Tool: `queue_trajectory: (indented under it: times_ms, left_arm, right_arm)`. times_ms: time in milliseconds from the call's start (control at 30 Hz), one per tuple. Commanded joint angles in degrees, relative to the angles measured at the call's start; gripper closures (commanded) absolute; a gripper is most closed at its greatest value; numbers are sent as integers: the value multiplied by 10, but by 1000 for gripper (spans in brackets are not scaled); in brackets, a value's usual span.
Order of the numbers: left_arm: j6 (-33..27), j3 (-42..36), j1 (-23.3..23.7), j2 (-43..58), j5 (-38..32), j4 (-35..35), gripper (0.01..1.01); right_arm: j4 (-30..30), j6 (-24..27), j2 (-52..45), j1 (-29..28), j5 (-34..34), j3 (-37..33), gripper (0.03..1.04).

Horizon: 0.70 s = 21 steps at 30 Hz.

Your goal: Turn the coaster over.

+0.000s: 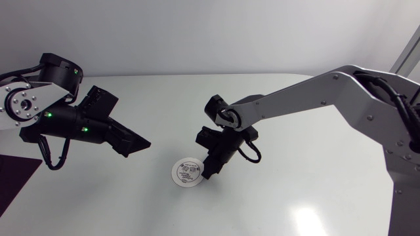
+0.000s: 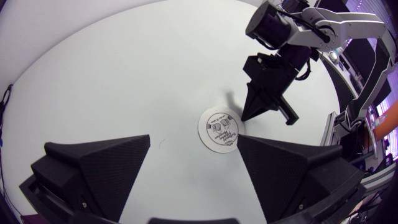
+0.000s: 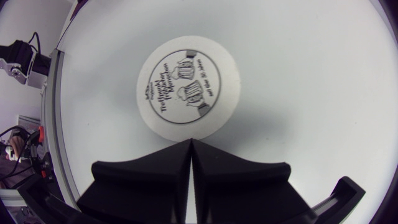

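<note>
A round white coaster with dark print facing up lies flat on the white table. My right gripper points down at its right rim, fingers pressed together with no gap. In the right wrist view the joined tips touch the coaster's near edge, and nothing shows between them. My left gripper hangs open above the table, well left of the coaster. In the left wrist view the coaster lies ahead of the left gripper, and the right gripper stands at the coaster's far side.
A dark mat lies at the table's left edge, under my left arm. The right arm's silver link spans the right half of the table above the surface.
</note>
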<state>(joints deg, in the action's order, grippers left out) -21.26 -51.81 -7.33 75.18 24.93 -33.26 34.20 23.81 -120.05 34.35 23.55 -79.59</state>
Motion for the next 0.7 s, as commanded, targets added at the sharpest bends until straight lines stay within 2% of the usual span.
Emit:
queue_trajectory:
  times_ms: [0,233,433,667]
  left_arm:
    - [12,-14,2,9,5,-5,46]
    - [14,-17,-1,9,5,-6,46]
    - [17,-13,-8,11,5,-5,46]
    - [17,-14,-8,9,5,-6,46]
  right_arm:
    - [11,14,-33,-20,-7,-21,1015]
    - [29,0,14,19,-6,-37,1016]
    - [35,-7,-9,61,-5,-60,1015]
    - [34,-3,-44,44,-3,-66,1015]
